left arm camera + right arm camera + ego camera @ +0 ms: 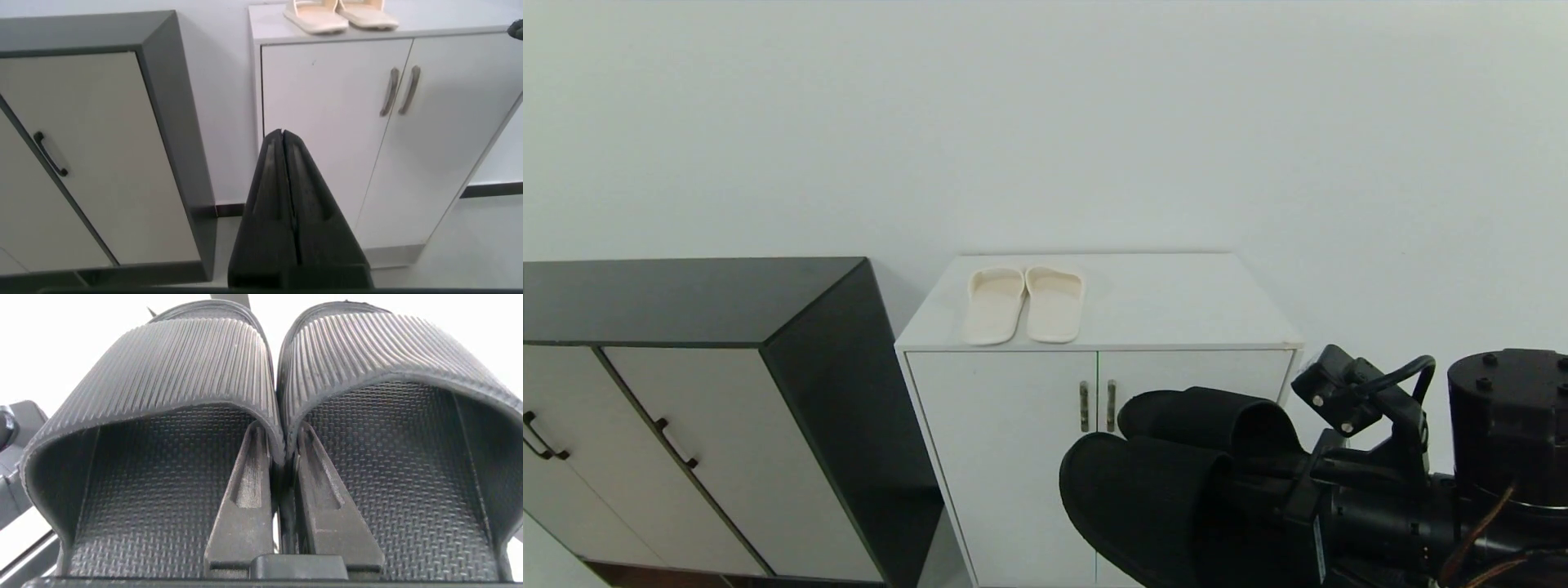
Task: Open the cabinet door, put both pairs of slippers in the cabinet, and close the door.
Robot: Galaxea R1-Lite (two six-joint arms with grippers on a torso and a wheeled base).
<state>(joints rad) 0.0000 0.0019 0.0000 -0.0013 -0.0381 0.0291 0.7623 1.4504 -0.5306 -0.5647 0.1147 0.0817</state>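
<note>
"Black slippers (pixel 184 376): where are they?"
"Nearest you, side by side in your right gripper (pixel 282 434). One finger sits inside each slipper, clamping their adjoining sides together. The pair hangs in the air in front of the white cabinet (pixel 1005 457), before its right door."
"And the other arm?"
"Your left gripper (pixel 283 140) has its fingers pressed together, holding nothing, well apart from the cabinet. Both doors are shut, their handles (pixel 1084 406) side by side at the middle. Farther back, the cream slippers (pixel 1023 304) lie side by side on the cabinet's top, toward its left edge."
</note>
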